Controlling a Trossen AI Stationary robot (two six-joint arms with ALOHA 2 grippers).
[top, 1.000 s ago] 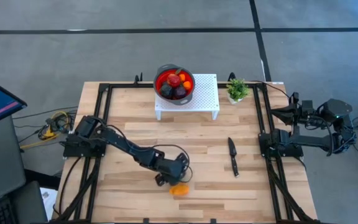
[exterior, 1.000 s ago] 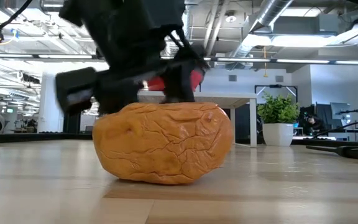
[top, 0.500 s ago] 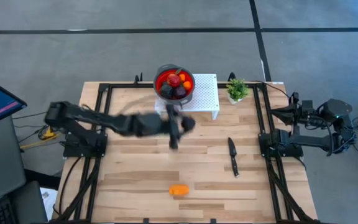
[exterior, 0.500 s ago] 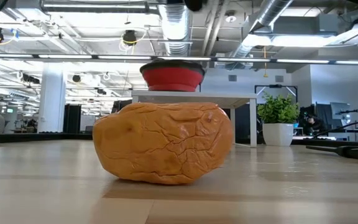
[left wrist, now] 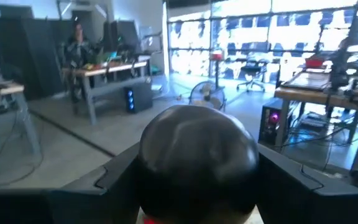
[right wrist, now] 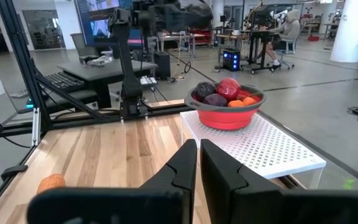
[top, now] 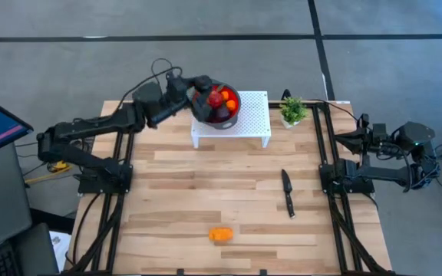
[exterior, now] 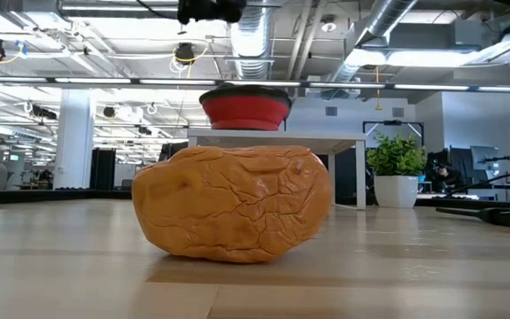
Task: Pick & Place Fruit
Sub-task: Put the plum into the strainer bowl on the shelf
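From my seat the left arm was stretched up toward the far side of the bench [top: 167, 192], with the left tool [top: 198, 86] hanging over the near-left rim of the red bowl [top: 202, 97]. Its wrist camera was filled by a dark round plum [left wrist: 197, 163] sitting between the two fingers [left wrist: 114, 177], so I'd call that tool clamped on the plum, held up above the bowl.

The bowl itself sat on the left end of a white perforated stand [top: 253, 116] at the far edge of the bench. Inside it I could make out a red ball [right wrist: 228, 88] on top, a couple more dark plums [right wrist: 215, 99] and a small orange [right wrist: 248, 100] on one side. Can't give a full count, they were piled up.

The one piece not in the bowl was the larger orange piece [top: 221, 234], lying alone on the near part of the bench, roughly in the middle. It's a lumpy oblong thing with its long axis running left-right across the bench, lying flat. In the low view it was the biggest thing in the shot, wrinkly skin and all [exterior: 233, 204].

Further right, a black-handled knife [top: 288, 192] lay on the wood, long axis pointing near-to-far. A small potted plant [top: 291, 112] stood just beside the stand's right end.

The right arm was parked off the right edge, folded up, and the right tool [right wrist: 199, 160] had its fingers pressed together with nothing in them.
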